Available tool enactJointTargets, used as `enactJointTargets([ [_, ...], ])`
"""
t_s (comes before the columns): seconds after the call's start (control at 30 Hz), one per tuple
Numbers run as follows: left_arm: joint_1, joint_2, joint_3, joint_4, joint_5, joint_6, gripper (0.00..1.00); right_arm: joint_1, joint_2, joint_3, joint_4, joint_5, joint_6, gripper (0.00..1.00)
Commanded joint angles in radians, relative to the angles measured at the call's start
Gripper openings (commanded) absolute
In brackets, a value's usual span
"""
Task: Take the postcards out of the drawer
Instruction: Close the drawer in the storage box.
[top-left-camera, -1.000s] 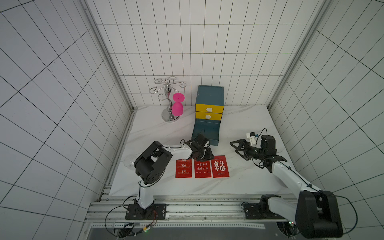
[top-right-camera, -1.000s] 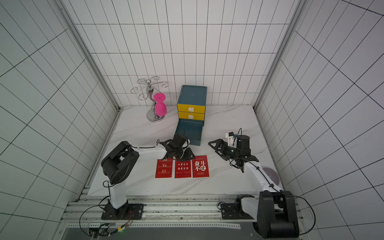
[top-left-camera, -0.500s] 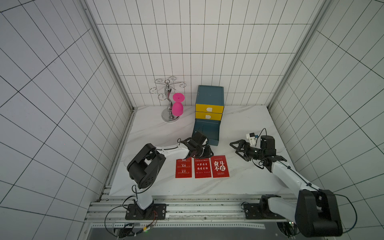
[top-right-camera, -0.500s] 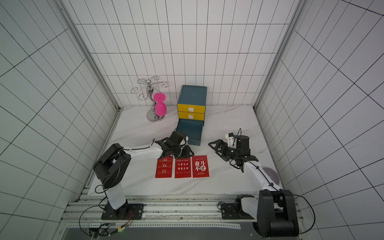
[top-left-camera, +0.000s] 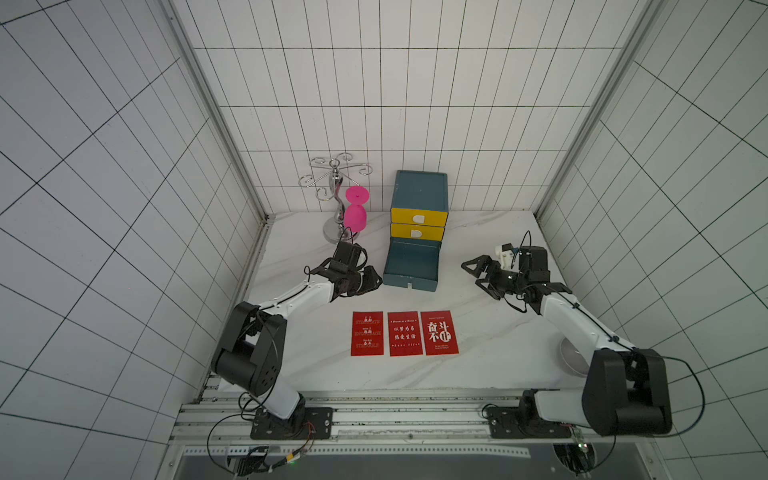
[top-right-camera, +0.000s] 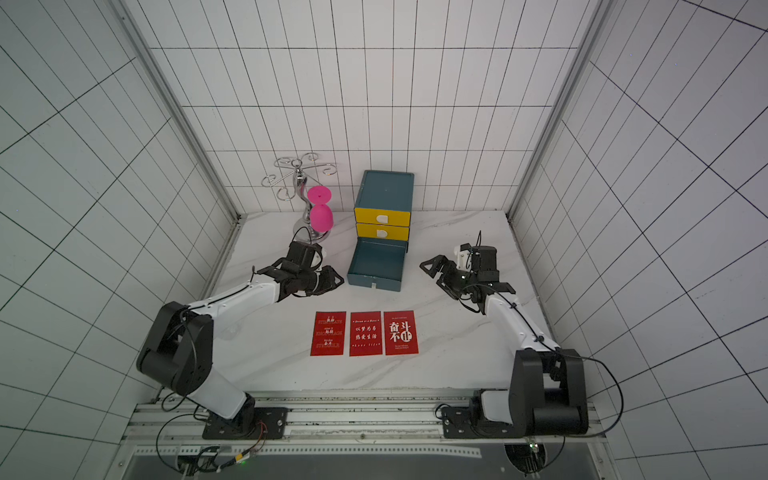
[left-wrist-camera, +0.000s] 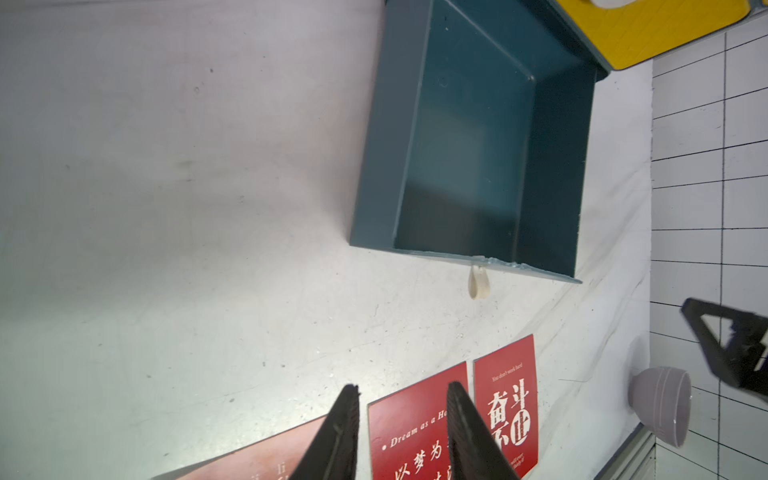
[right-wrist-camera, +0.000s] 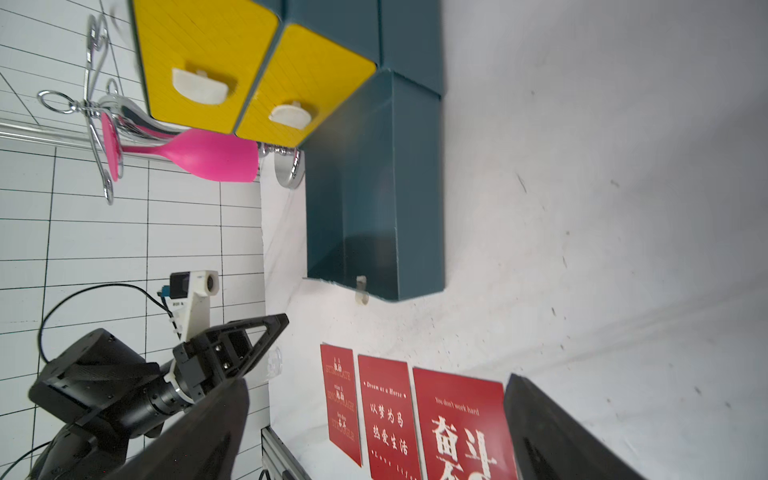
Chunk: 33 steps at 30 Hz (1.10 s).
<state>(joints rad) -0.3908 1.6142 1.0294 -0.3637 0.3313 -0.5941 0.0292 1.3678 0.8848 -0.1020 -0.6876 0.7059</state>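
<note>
Overhead, tiled walls (top-left-camera: 374, 104) box a marbled table (top-left-camera: 299, 332) holding postcards (top-left-camera: 405, 333); left gripper (left-wrist-camera: 401, 388) and right gripper (top-left-camera: 469, 273) gape, seemingly empty.

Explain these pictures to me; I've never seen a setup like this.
Two robot arms stand at a white table. Two pictures look down from overhead and show almost the same view. The other two come from cameras on the arms' wrists. Three red cards lie in a row on the table, in front of a pulled-out, empty drawer of a small cabinet. A pink glass hangs on a silver rack behind. The left claw and right claw are both open and hold nothing.
</note>
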Motion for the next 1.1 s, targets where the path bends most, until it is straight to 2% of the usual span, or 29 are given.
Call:
enactJointTargets([
  [0.0,0.012,0.053,0.020,-0.027,0.014,0.074,0.36,0.015,0.066,0.177,0.005,0.057,-0.022,0.99],
  [0.4,0.012,0.160,0.112,-0.023,0.007,0.149,0.37,0.069,0.490,0.805,-0.160,0.132,-0.062,0.99],
  [0.53,0.010,0.193,0.125,-0.002,0.000,0.141,0.37,0.099,0.594,0.952,-0.219,0.157,-0.081,0.99],
  [0.77,0.007,0.257,0.180,0.015,-0.021,0.131,0.37,0.133,0.732,1.117,-0.330,0.200,-0.122,0.98],
  [1.07,-0.005,0.316,0.243,0.025,-0.034,0.117,0.37,0.143,0.799,1.169,-0.388,0.228,-0.152,0.98],
])
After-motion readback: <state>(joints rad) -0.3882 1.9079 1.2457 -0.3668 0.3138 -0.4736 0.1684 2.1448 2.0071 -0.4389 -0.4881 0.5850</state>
